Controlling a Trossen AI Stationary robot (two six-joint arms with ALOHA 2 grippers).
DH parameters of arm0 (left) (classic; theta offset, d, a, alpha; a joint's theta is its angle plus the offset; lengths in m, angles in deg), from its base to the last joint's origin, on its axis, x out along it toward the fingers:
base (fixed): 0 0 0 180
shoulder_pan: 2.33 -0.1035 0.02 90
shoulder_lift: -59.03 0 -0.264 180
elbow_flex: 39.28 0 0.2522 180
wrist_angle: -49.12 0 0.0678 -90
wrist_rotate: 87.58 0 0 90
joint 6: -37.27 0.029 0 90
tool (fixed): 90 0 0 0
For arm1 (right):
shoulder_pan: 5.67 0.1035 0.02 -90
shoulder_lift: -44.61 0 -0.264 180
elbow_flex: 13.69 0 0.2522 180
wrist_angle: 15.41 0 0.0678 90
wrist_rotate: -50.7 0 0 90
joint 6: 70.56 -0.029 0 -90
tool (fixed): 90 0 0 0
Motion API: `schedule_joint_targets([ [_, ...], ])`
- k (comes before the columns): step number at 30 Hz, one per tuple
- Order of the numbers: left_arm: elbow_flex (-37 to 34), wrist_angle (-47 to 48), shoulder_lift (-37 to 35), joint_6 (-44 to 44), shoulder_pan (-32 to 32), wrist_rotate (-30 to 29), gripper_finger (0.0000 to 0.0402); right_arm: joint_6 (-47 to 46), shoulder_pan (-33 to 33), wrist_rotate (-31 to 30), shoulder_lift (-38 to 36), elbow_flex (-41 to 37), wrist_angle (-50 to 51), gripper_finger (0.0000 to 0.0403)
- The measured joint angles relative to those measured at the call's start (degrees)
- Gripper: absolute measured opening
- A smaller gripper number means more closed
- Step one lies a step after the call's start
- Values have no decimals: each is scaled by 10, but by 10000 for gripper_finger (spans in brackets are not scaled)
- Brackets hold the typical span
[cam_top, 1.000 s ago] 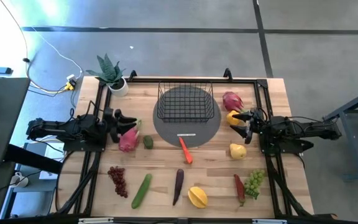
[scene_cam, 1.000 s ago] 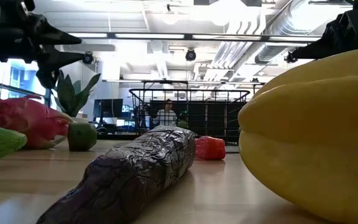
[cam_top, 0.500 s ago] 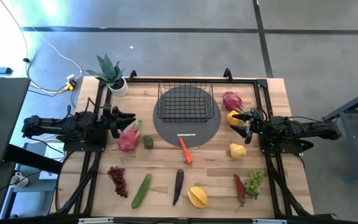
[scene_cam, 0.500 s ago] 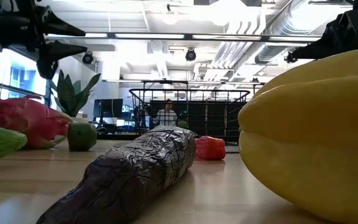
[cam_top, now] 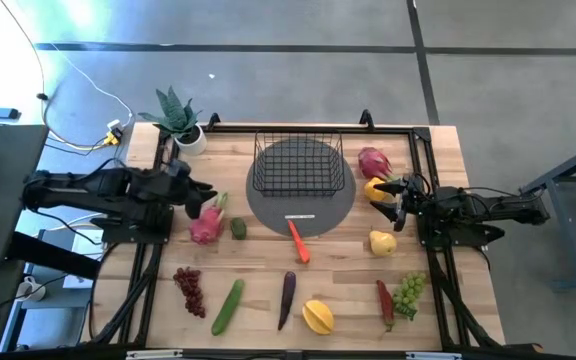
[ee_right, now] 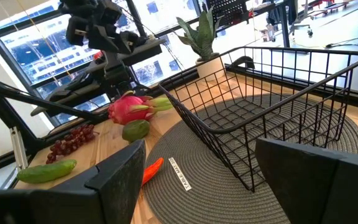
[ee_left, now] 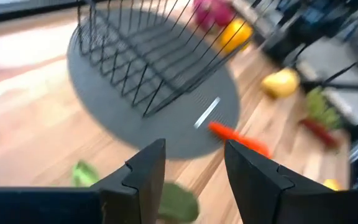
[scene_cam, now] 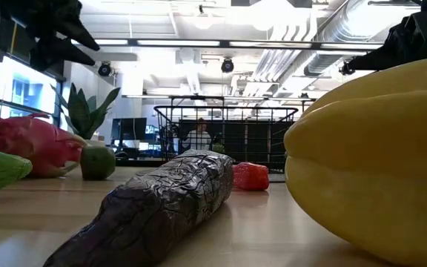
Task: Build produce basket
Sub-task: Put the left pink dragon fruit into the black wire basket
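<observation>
The black wire basket (cam_top: 298, 163) stands on the grey round mat (cam_top: 301, 203) at the table's middle far side. Produce lies around it: a pink dragon fruit (cam_top: 207, 223), a small green fruit (cam_top: 238, 228), an orange carrot (cam_top: 298, 241), red grapes (cam_top: 190, 290), a cucumber (cam_top: 228, 305), a purple pod (cam_top: 287, 298), and yellow pieces (cam_top: 318, 316) (cam_top: 382, 241). My left gripper (cam_top: 206, 190) hangs open above the left dragon fruit, tipped downward, with nothing between its fingers (ee_left: 148, 171). My right gripper (cam_top: 390, 198) waits open and level at the mat's right side, beside a yellow piece (cam_top: 374, 187).
A spiky potted plant (cam_top: 180, 122) stands at the far left corner. A second dragon fruit (cam_top: 373, 160), a red pod (cam_top: 384, 303) and green grapes (cam_top: 408, 292) lie on the right. Black frame rails run along the table's left and right sides.
My left gripper has risen above the left dragon fruit and tipped from level to slanting downward. Its finger gap looks the same.
</observation>
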Motion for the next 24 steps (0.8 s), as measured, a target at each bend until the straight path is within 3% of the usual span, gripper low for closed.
schedule_joint_targets([
  [10, 78, 170, 127, -106, 0, 42, 154, 0, 0, 0, 0, 0, 0, 286],
  [24, 95, 228, 179, -223, 0, 96, 167, 0, 0, 0, 0, 0, 0, 286],
])
